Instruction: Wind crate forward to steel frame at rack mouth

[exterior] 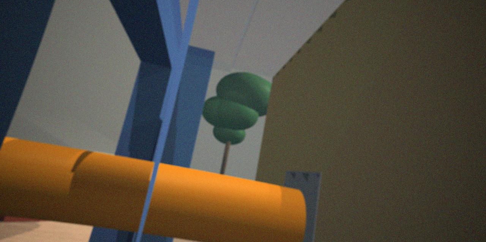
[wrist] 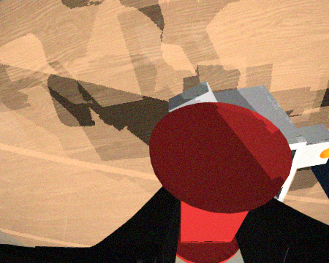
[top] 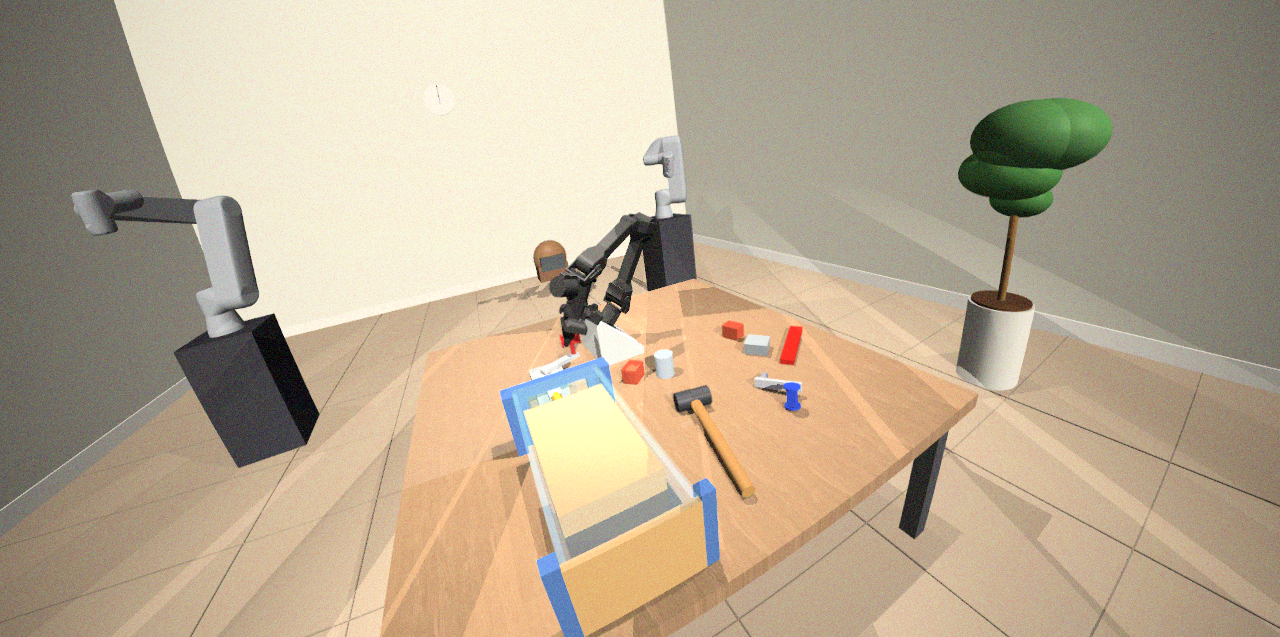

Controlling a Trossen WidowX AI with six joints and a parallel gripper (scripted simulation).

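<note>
"by the winch (top: 552, 366) (wrist: 268, 109), what do the fingers (top: 572, 336) have?"

"they pinch the red handle (top: 572, 347) (wrist: 219, 157). they are only a little way open, shut snug on it, and its wide round top shows above them."

"is the key down the hole?"

"i can't tell. the red top hides that part. i think the job now is to seat it or turn it."

"how do we do that well?"

"hold the handle straight up, over the hole. feel the key go down, then turn slow and smooth. don't lean, or it may pop out."

"where's the crate (top: 590, 445) (exterior: 373, 121)?"

"in the cubby (top: 708, 521), and it looks flat. it's behind the blue frame (top: 554, 379) (exterior: 200, 104), with a gap, so there's more to wind. if it starts to tip, stop. when it meets the frame, let go and back off."
</note>
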